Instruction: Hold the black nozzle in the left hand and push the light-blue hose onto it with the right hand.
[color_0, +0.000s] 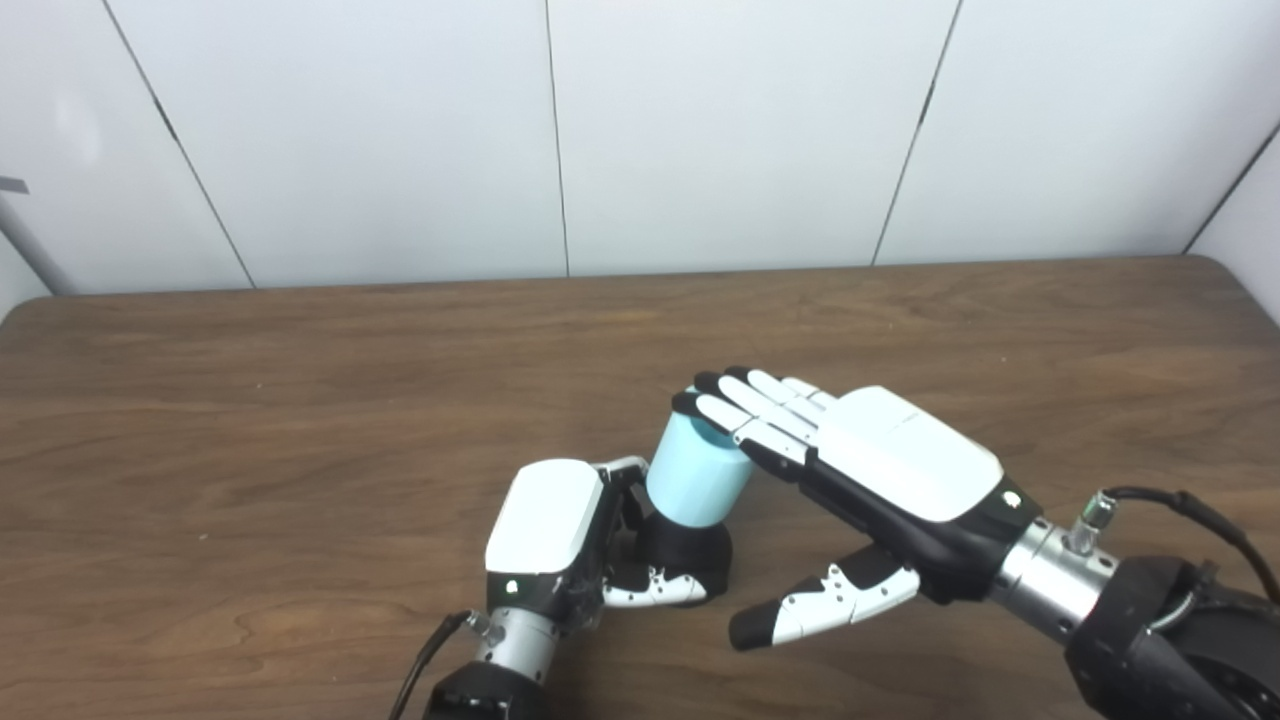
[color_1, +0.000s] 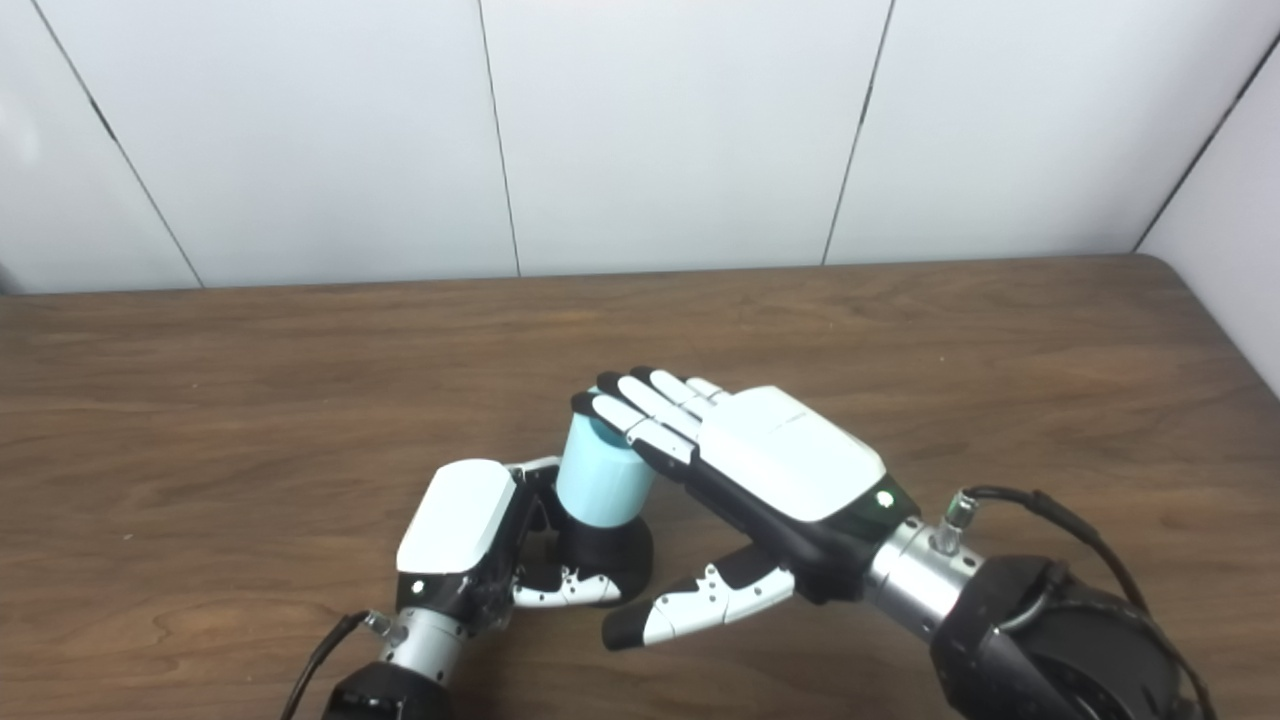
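Standing near the table's (color_0: 300, 400) 6 o'clock edge, the black nozzle (color_0: 690, 552) carries the light-blue hose (color_0: 695, 478). Only the left eye view shows a small grey strip on the wall at the left edge. The left hand (color_0: 560, 545) clamps the nozzle. The right hand (color_1: 760, 470) lies flat, fingers (color_1: 640, 405) straight, together, on the hose top, thumb apart.

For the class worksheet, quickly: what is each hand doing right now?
Left hand: shut on the black nozzle.
Right hand: open, fingers flat on top of the light-blue hose, holding nothing.
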